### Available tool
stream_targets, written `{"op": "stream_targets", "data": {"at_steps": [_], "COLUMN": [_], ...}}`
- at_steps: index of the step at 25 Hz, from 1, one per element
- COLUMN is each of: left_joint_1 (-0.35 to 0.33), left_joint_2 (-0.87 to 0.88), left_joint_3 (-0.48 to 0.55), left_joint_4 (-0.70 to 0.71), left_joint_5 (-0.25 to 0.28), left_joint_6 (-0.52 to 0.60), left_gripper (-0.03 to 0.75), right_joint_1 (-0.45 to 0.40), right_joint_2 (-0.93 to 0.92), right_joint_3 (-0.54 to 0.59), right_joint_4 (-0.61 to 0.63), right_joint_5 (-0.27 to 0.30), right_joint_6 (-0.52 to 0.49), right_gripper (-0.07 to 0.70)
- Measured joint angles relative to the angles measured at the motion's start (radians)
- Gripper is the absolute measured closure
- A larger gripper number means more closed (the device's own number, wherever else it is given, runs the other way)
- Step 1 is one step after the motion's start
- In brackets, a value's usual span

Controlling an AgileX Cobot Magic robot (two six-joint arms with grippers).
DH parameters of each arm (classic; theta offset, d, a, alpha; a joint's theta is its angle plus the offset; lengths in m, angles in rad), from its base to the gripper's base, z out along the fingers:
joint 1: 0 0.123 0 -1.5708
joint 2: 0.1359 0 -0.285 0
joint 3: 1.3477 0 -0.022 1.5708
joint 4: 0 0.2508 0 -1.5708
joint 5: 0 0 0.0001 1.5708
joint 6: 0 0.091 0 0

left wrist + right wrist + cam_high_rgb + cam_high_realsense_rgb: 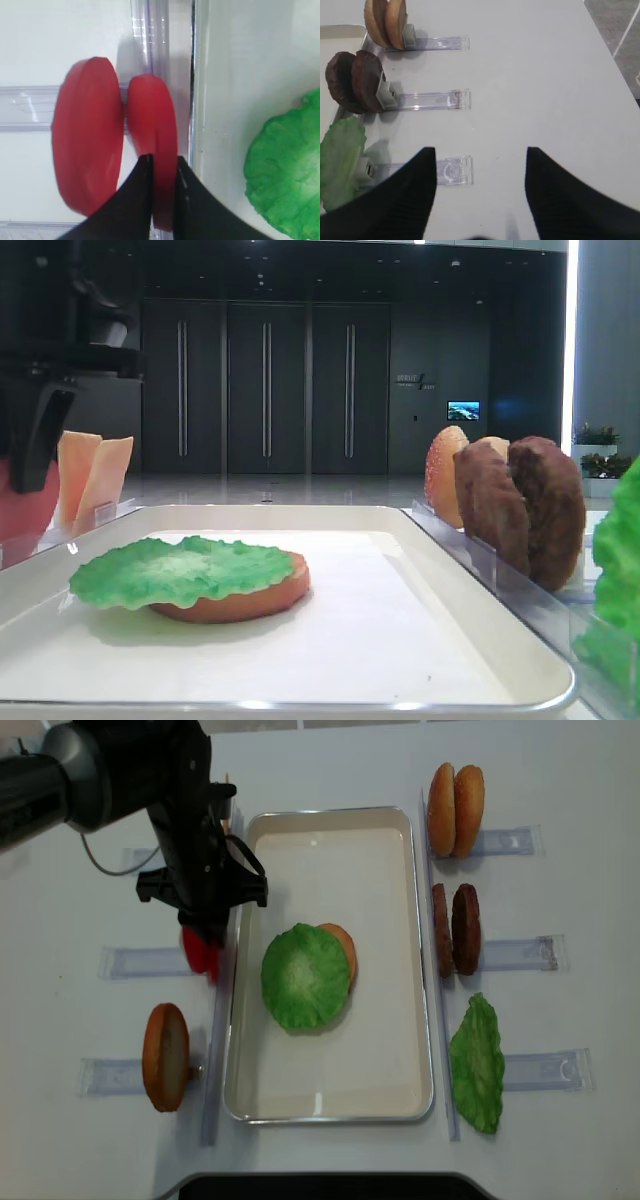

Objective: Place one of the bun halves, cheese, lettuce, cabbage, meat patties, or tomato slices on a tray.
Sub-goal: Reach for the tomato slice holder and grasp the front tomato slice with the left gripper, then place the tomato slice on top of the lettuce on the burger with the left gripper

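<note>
My left gripper (161,172) is pinched tight on the tomato slice (152,130) nearest the tray (215,75). Both tomato slices stand on edge in a clear holder (30,107) just beside the tray, so I can grab one by its thin sides. On the tray, lettuce (305,977) lies over a bun half (343,948), so tomato prob goes on top next. My right gripper (480,195) hangs wide w/ nothing in it, far side of the tray.
</note>
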Motion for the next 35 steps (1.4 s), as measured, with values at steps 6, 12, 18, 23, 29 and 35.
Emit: {"op": "stream_targets", "data": {"at_steps": [6, 12, 18, 23, 29, 35], "left_joint_1": [-0.002, -0.009, -0.025, 0.018, 0.148, 0.170], "left_joint_2": [-0.107, -0.175, -0.190, -0.200, -0.203, -0.194], "left_joint_3": [-0.026, -0.027, 0.070, 0.170, 0.287, 0.326], "left_joint_4": [-0.053, -0.099, -0.361, -0.657, -0.957, -1.077], "left_joint_5": [0.004, 0.016, -0.116, -0.187, -0.185, -0.186], "left_joint_6": [0.001, 0.021, 0.261, 0.551, 0.877, 1.071], "left_gripper": [0.655, 0.656, 0.656, 0.657, 0.657, 0.657], "right_joint_1": [0.000, 0.000, 0.000, 0.000, 0.000, 0.000], "right_joint_2": [0.000, 0.000, 0.000, 0.000, 0.000, 0.000], "right_joint_3": [0.000, 0.000, 0.000, 0.000, 0.000, 0.000], "right_joint_4": [0.000, 0.000, 0.000, 0.000, 0.000, 0.000], "right_joint_5": [0.000, -0.001, -0.001, -0.002, -0.002, -0.002], "right_joint_6": [0.000, 0.000, 0.000, 0.000, 0.000, 0.000], "right_gripper": [0.251, 0.251, 0.251, 0.251, 0.251, 0.260]}}
